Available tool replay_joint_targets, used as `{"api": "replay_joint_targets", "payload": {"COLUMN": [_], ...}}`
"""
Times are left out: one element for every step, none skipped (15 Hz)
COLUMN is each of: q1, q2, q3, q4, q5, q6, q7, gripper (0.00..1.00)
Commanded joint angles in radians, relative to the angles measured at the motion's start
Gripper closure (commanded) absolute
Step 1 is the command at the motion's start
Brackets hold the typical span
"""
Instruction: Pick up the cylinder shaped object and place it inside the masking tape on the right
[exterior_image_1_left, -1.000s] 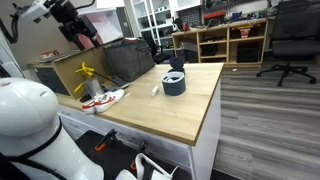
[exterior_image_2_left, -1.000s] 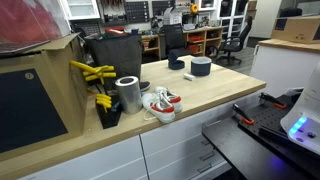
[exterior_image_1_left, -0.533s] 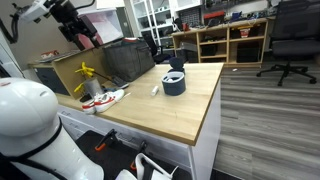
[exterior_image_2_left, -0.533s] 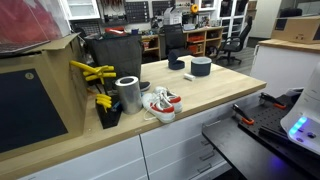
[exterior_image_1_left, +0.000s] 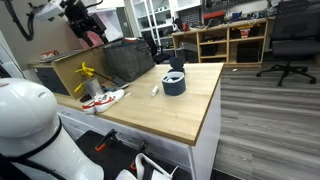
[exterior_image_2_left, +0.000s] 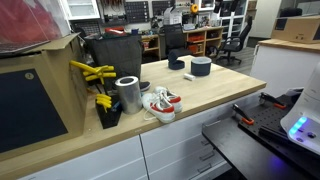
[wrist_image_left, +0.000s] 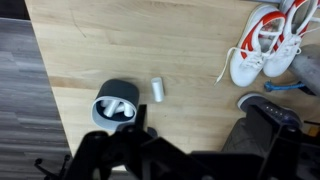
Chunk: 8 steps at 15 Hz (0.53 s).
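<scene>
High above the wooden bench (exterior_image_1_left: 190, 110), your gripper (exterior_image_1_left: 86, 28) hangs well clear of everything on it. It shows small and dark against the shelving in an exterior view. Its jaws stand fully open and nothing sits between them. From the wrist view it is only a black silhouette along the bottom edge, with the fingertips lost in shadow and partly cut off by the frame.

The cylinder shaped object (wrist_image_left: 157, 89) lies flat on bare wood, just beside the masking tape (wrist_image_left: 116, 103) but apart from it. The tape sits on the side nearer the table's edge. In both exterior views the cylinder is no more than a pale sliver, too small for you to read its ends.

The tape lies flat with its hole facing up. In the wrist view the gripper's silhouette overlaps its lower rim, and pale patches show inside the opening that you cannot identify.

A pair of white and red shoes (wrist_image_left: 265, 45) lies well apart from both, clipped by the upper corner of the wrist view. Below them a dark rounded shape (wrist_image_left: 265, 120) is half hidden behind the silhouette and cannot be named. Just behind the tape, a smaller dark item (exterior_image_2_left: 177, 64) is too distant to make out.
</scene>
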Motion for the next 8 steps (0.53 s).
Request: {"api": "replay_joint_targets", "payload": {"q1": [-0.029, -0.029, -0.032, -0.032, -0.033, -0.034, -0.036, -0.038], "q2": [0.246, 0.304, 0.365, 0.426, 0.487, 0.539, 0.595, 0.643], "q3": [-0.028, -0.034, -0.037, -0.04, -0.042, -0.044, -0.046, -0.046], "q4": [0.122, 0.145, 0.167, 0.198, 0.223, 0.248, 0.275, 0.299], "q5": [-0.011, -0.01, -0.011, -0.011, -0.013, -0.015, -0.018, -0.023], "q6": [0.104, 0.132, 0.152, 0.163, 0.174, 0.178, 0.18, 0.181], "q7": [-0.036, -0.043, -0.043, -0.041, -0.038, -0.036, -0.034, -0.032], "gripper": [0.0, 0.0, 0.0, 0.0, 0.0, 0.0, 0.0, 0.0]}}
